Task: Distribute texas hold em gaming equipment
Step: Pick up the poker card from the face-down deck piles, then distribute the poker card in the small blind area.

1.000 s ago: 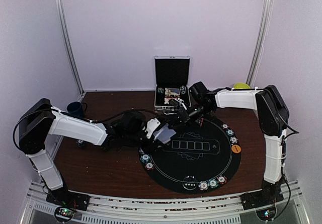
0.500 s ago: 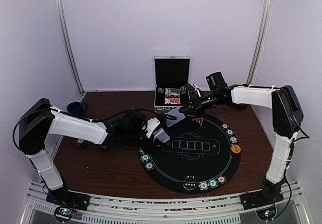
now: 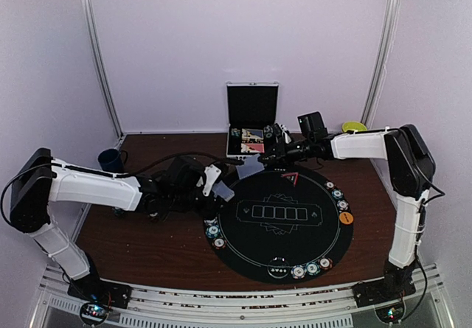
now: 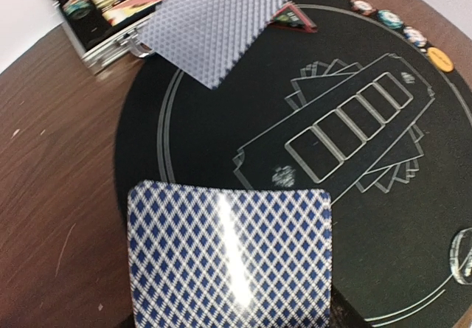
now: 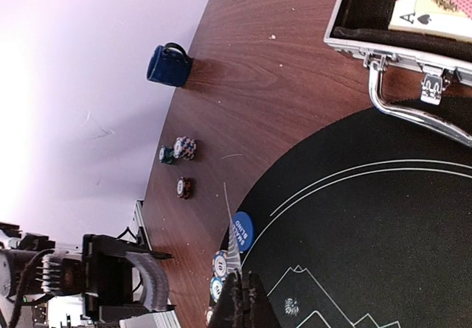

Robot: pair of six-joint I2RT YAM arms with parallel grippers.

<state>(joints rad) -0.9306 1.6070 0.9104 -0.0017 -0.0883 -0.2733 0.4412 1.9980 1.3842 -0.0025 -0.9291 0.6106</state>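
cards, chips and buttons around the round black mat (image 3: 295, 258)
a blue-diamond-backed card (image 4: 228, 258) sits face down over the mat's left edge and a grey-backed card (image 4: 217, 22) tilts above its far edge; striped chips (image 3: 338, 194) and an orange button (image 3: 346, 217) line the right rim, a blue button (image 5: 241, 231) the left.

Card (image 5: 442, 22) in case (image 5: 354, 48): corner index "A" above a spade mark. Blue button (image 5: 241, 230): white lettering reads "SMALL BLIND". No other legible text noted.
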